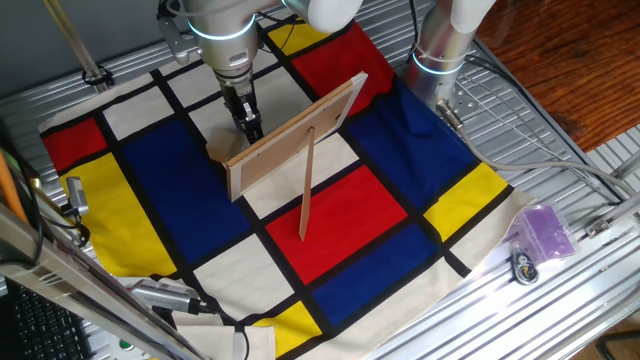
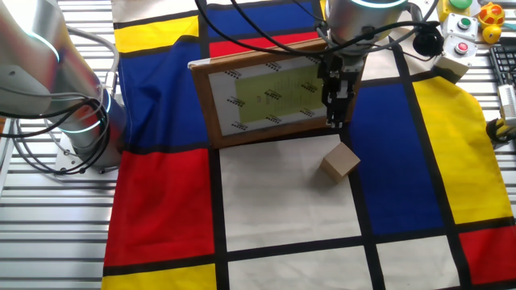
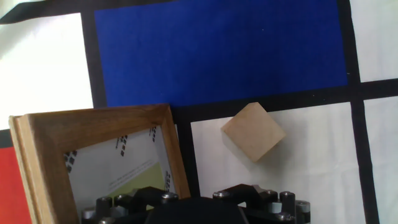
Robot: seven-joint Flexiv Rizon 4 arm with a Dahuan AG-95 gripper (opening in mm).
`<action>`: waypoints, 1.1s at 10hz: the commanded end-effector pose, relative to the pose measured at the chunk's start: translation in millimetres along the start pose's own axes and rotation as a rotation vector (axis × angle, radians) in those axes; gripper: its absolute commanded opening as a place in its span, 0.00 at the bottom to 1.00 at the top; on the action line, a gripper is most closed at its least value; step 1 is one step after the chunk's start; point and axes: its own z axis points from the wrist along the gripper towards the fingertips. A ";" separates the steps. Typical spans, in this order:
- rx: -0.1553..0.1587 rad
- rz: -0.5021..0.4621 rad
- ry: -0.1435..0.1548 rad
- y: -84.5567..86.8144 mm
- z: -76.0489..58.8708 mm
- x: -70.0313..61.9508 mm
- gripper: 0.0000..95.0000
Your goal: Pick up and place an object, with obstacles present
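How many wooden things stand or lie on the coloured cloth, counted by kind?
Small wooden block: 1
Framed wooden panel: 1
Thin prop stick leaning at the panel: 1
Total: 3

On my screen I see the bench (image 1: 560, 290) of ribbed metal, covered by a cloth (image 1: 330, 215) with red, blue, yellow and white rectangles between black lines. A small purple bag (image 1: 545, 232) lies on the bare metal beside the cloth. A box with coloured buttons (image 2: 466, 20) stands at one corner.
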 end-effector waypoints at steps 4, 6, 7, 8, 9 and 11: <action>-0.036 -0.375 -0.013 -0.1 -0.1 0.1 0.00; -0.035 -0.375 -0.012 -0.1 -0.1 0.1 0.00; -0.035 -0.375 -0.012 -0.1 -0.1 0.1 0.00; -0.035 -0.375 -0.012 -0.1 -0.1 0.1 0.00; -0.035 -0.375 -0.012 -0.1 -0.1 0.1 0.00; -0.035 -0.375 -0.012 -0.1 -0.1 0.1 0.00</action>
